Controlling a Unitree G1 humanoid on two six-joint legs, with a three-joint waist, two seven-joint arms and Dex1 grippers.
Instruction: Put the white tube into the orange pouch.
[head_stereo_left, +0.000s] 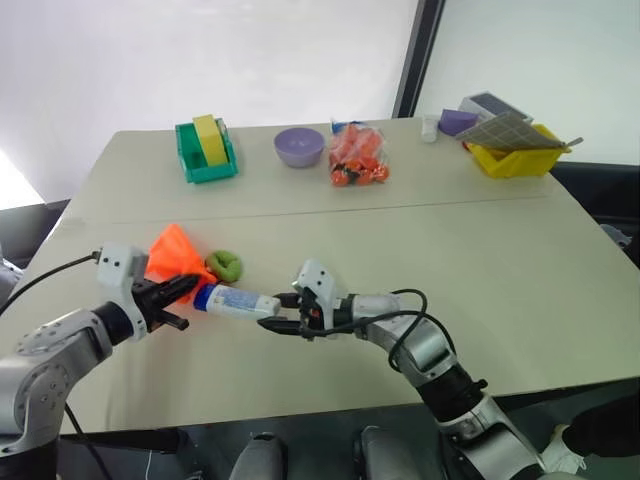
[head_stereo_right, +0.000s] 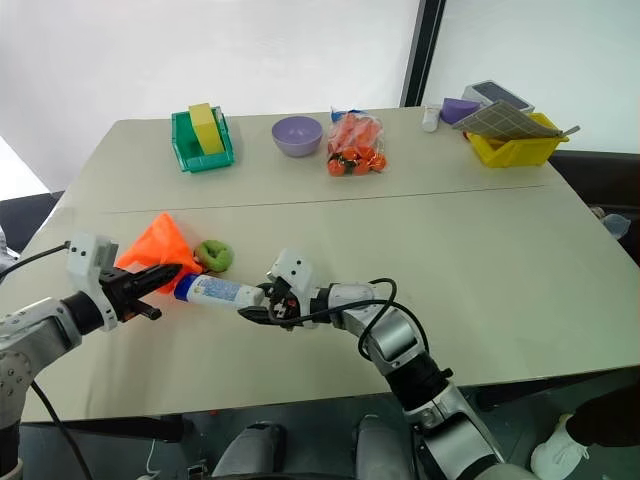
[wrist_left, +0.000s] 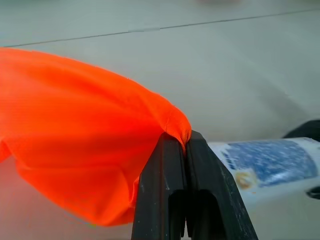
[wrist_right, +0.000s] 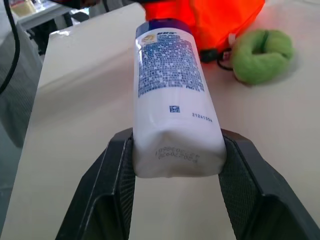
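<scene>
My left gripper (head_stereo_left: 190, 289) is shut on an edge of the orange pouch (head_stereo_left: 172, 253), holding it lifted at the table's front left. The pinched fabric shows between its fingers (wrist_left: 175, 165) in the left wrist view. My right gripper (head_stereo_left: 277, 313) is shut on the flat crimped end of the white tube (head_stereo_left: 235, 301). The tube lies nearly level with its blue cap end against the pouch beside the left fingers. In the right wrist view the tube (wrist_right: 172, 95) points away toward the pouch (wrist_right: 220, 20). The green round pull (head_stereo_left: 225, 265) rests on the table beside the pouch.
Along the far edge of the table (head_stereo_left: 480, 250) stand a green bin (head_stereo_left: 205, 155) with a yellow block, a purple bowl (head_stereo_left: 299, 147), a clear bag of orange-red items (head_stereo_left: 357, 158) and a yellow bin (head_stereo_left: 515, 150) with a grey sheet on it.
</scene>
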